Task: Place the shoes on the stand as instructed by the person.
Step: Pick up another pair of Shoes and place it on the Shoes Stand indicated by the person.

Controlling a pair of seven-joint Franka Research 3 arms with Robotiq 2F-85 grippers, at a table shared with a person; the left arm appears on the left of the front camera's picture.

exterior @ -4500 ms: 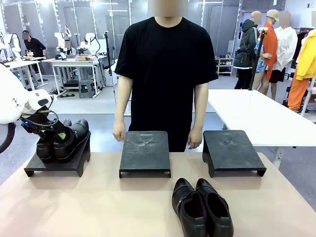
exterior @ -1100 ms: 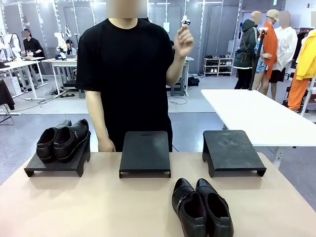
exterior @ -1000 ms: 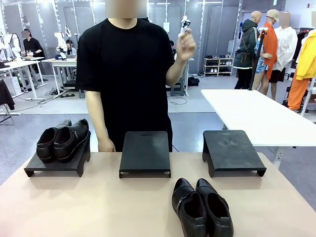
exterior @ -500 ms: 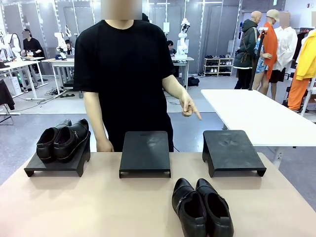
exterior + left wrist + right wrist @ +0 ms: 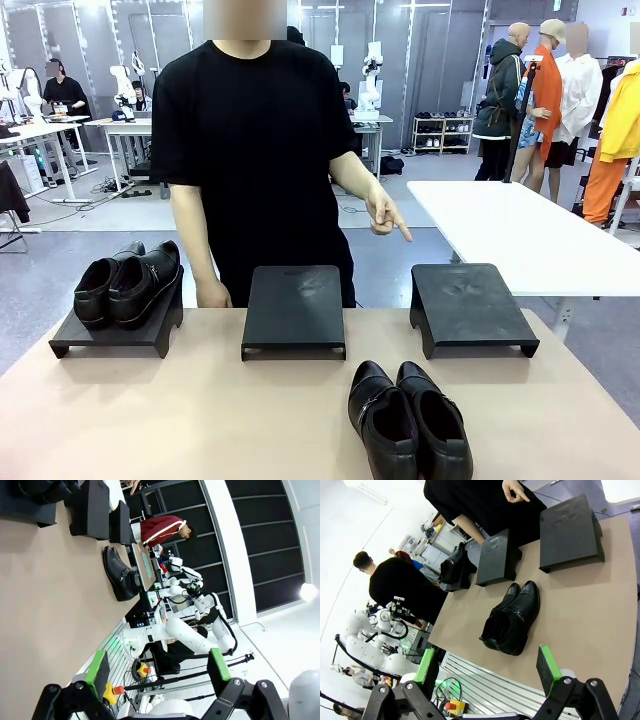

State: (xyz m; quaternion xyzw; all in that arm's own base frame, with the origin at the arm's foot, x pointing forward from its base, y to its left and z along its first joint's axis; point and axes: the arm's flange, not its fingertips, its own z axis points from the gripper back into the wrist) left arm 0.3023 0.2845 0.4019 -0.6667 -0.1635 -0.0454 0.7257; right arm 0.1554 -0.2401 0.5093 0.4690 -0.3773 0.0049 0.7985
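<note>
The stand (image 5: 468, 305) right of the middle stand (image 5: 294, 310) is pointed at by the person's hand (image 5: 385, 213). Loose shoes (image 5: 408, 420) are parked front-right of the middle stand. Left gripper (image 5: 157, 672) and right gripper (image 5: 487, 672) are spread open, empty.

The loose pair of shoes (image 5: 410, 425) is cut off at the heels by the front view's bottom edge; in the left wrist view the top edge crops what is probably the other pair (image 5: 47, 487)
</note>
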